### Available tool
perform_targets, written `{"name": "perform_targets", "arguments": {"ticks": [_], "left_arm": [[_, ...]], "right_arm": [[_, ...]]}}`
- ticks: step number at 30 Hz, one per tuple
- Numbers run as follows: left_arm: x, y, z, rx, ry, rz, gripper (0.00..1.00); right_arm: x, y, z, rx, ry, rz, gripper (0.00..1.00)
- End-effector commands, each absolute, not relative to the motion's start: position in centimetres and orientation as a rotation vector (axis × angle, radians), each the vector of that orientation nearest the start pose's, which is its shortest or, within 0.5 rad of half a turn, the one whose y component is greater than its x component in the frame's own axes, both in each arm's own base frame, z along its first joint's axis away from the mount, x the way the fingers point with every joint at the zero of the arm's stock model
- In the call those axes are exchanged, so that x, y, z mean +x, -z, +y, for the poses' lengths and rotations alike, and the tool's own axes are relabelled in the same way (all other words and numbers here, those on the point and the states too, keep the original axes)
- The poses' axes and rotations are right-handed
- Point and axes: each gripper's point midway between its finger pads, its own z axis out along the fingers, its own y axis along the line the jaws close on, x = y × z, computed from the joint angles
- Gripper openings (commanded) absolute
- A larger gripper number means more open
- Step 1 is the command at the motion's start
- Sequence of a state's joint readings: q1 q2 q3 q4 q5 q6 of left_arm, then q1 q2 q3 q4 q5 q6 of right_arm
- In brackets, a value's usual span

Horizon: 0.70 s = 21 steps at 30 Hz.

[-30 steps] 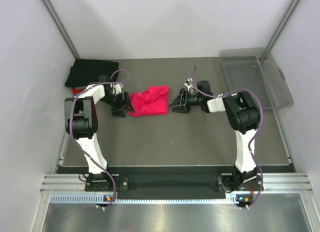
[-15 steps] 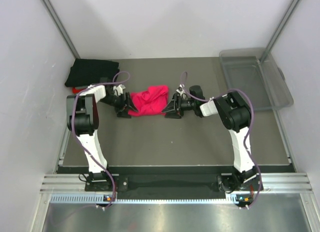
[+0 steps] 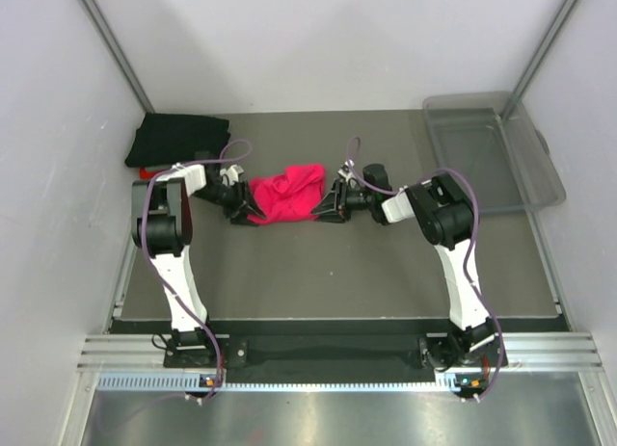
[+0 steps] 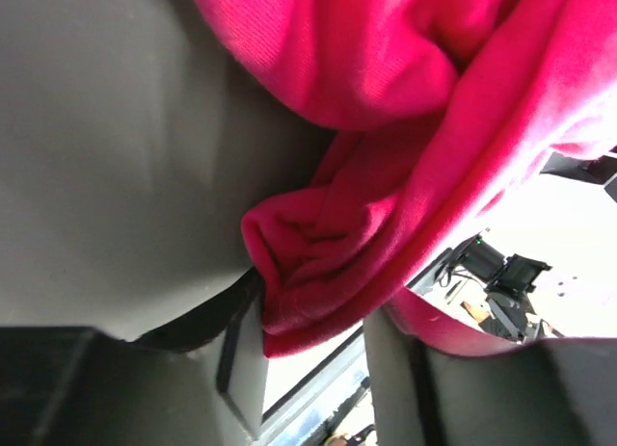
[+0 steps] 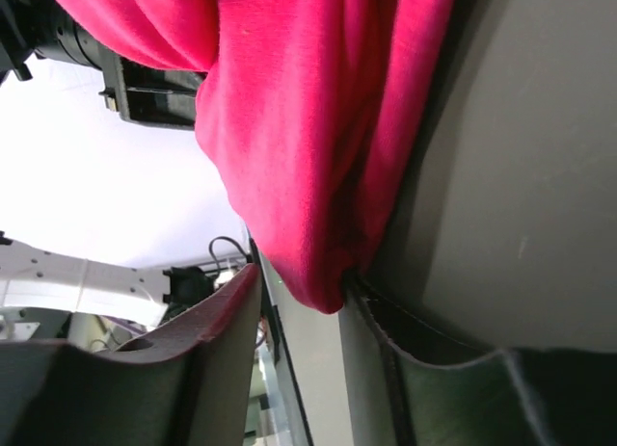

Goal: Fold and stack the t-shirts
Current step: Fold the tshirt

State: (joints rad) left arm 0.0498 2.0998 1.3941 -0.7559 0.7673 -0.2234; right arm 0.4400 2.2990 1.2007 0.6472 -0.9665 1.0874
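The left pincer and right pincer have pushed inward; each pinches an opposite edge of the crumpled pinkish-red t-shirt, bunched on the bench.

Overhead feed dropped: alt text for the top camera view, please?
A crumpled pink-red t-shirt lies centrally, the left end effector at its left edge and the right end effector at its right edge. Folded black t-shirt at far left; clear bin at far right.
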Motion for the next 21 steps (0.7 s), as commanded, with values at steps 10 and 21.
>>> {"name": "perform_targets", "arguments": {"ticks": [10, 21], "left_arm": [[37.8, -2.5, -10.8, -0.262, 1.106, 2.823, 0.00], [40.4, -16.6, -13.5, -0.003, 1.276, 2.433, 0.00]], "right_arm": [[37.8, -6.2, 36.4, -0.052, -1.848, 2.218, 0.00], [37.8, -20.3, 29.6, -0.370, -1.635, 1.966, 0.00]]}}
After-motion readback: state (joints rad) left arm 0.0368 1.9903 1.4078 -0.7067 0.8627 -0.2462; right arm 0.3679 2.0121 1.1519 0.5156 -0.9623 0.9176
